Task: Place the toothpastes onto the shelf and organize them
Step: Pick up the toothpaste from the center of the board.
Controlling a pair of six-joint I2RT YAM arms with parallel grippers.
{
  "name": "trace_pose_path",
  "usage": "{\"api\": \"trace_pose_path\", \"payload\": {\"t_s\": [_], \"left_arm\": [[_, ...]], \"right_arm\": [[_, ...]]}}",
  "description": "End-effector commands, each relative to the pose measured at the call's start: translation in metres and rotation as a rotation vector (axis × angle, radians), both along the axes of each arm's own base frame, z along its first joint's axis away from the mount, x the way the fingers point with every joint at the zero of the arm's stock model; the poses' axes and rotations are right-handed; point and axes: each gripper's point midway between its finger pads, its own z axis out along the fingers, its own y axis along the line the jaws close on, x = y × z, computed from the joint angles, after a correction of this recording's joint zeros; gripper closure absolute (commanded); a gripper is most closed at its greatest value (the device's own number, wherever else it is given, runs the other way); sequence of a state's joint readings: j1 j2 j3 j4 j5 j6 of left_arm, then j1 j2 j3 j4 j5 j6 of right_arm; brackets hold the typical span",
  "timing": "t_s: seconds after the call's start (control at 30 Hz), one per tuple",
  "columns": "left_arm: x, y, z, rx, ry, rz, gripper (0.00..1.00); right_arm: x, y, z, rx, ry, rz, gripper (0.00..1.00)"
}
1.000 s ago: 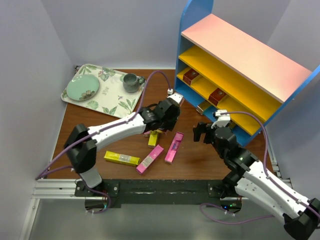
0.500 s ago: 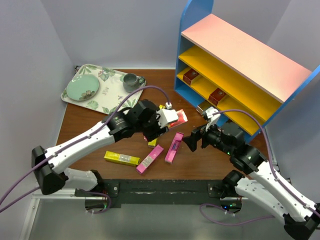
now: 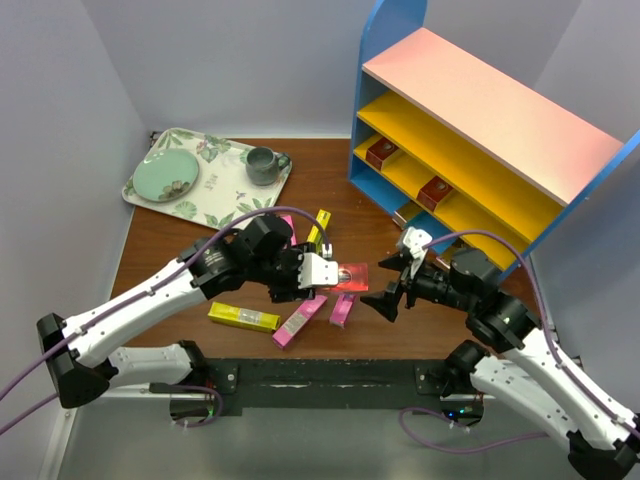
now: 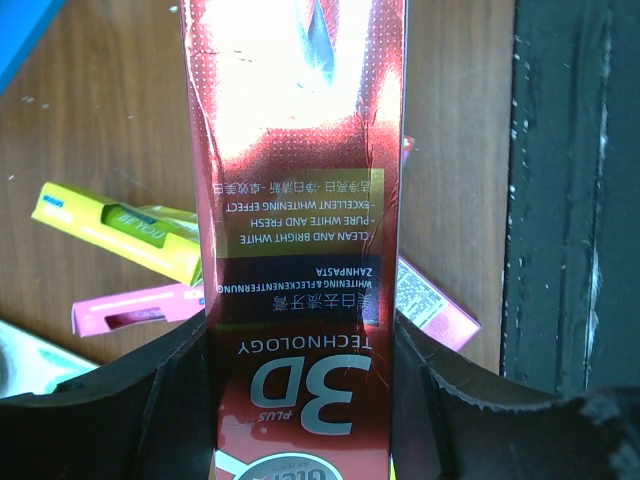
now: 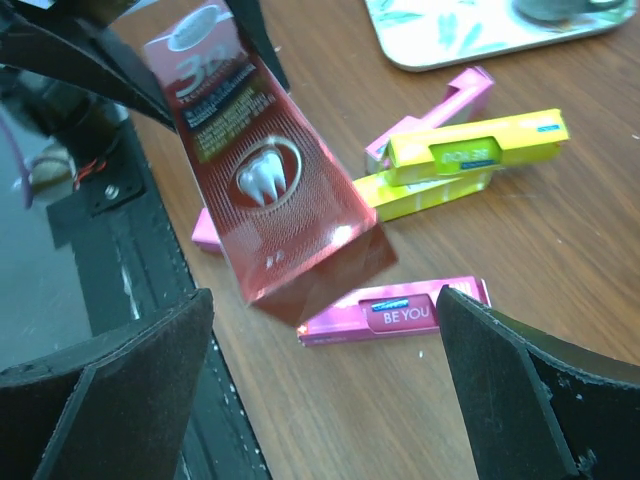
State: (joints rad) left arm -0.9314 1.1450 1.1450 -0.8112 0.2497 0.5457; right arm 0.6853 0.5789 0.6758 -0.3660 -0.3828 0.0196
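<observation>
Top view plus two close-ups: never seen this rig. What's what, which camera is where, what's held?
Two robot arms are bolted at the near table edge. The wide picture comes from a fixed camera above and behind them; the close-ups come from a camera on each wrist. The left end effector is clamped on a red toothpaste carton, held out toward the right end effector, whose jaws are wide open and empty. Yellow cartons and pink cartons lie loose on the wood. A floral tray carries a plate and a cup. The shelf holds two dark red cartons.
</observation>
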Motion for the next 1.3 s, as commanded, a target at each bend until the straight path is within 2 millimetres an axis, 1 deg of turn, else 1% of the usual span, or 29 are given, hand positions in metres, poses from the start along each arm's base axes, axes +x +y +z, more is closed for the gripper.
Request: {"api": "trace_pose_path", "payload": {"t_s": [0.0, 0.07, 0.17, 0.23, 0.27, 0.33, 0.4, 0.43, 0.47, 0.5, 0.53, 0.67, 0.9, 0.93, 1.13, 1.17, 1.27], "left_arm": [[-0.012, -0.008, -0.002, -0.014, 0.022, -0.117, 0.87], [-0.016, -0.010, -0.006, -0.015, 0.035, -0.144, 0.86], [-0.020, -0.012, -0.009, -0.040, 0.036, -0.173, 0.86], [-0.020, -0.014, -0.010, -0.049, 0.036, -0.179, 0.86], [-0.022, -0.013, -0.011, -0.049, 0.040, -0.187, 0.86], [-0.022, -0.013, -0.011, -0.053, 0.040, -0.189, 0.86], [-0.022, -0.013, -0.011, -0.062, 0.033, -0.188, 0.86], [-0.022, -0.013, -0.011, -0.063, 0.031, -0.189, 0.86], [-0.020, -0.013, -0.008, -0.075, 0.023, -0.187, 0.86], [-0.021, -0.013, -0.008, -0.079, 0.023, -0.190, 0.86], [-0.021, -0.013, -0.007, -0.086, 0.022, -0.193, 0.86], [-0.022, -0.013, -0.005, -0.102, 0.021, -0.199, 0.86], [-0.022, -0.012, -0.006, -0.106, 0.021, -0.196, 0.85], [-0.022, -0.011, -0.008, -0.103, 0.023, -0.196, 0.85], [-0.023, -0.012, -0.010, -0.100, 0.029, -0.200, 0.82], [-0.023, -0.012, -0.012, -0.096, 0.034, -0.199, 0.81], [-0.022, -0.012, -0.013, -0.091, 0.038, -0.196, 0.79]], "right_arm": [[-0.009, 0.016, 0.018, -0.006, -0.055, 0.147, 0.02], [-0.009, 0.019, 0.021, -0.025, -0.082, 0.172, 0.02], [-0.017, 0.027, 0.023, -0.040, -0.094, 0.244, 0.02], [-0.019, 0.033, 0.016, -0.070, -0.074, 0.278, 0.02], [-0.023, 0.038, 0.014, -0.085, -0.084, 0.308, 0.02], [-0.021, 0.042, 0.002, -0.138, -0.070, 0.305, 0.02], [-0.030, 0.051, -0.003, -0.171, -0.082, 0.352, 0.02], [-0.028, 0.054, -0.009, -0.199, -0.079, 0.348, 0.02], [-0.035, 0.060, -0.011, -0.215, -0.091, 0.376, 0.03], [-0.036, 0.062, -0.013, -0.231, -0.095, 0.379, 0.04], [-0.035, 0.064, -0.018, -0.253, -0.093, 0.375, 0.04], [-0.032, 0.067, -0.025, -0.317, -0.128, 0.343, 0.06], [-0.029, 0.062, -0.035, -0.411, -0.148, 0.302, 0.16], [-0.029, 0.062, -0.035, -0.415, -0.147, 0.299, 0.20], [-0.030, 0.060, -0.036, -0.436, -0.146, 0.294, 0.33], [-0.030, 0.060, -0.036, -0.439, -0.145, 0.295, 0.38], [-0.029, 0.058, -0.040, -0.464, -0.138, 0.290, 0.48]]}}
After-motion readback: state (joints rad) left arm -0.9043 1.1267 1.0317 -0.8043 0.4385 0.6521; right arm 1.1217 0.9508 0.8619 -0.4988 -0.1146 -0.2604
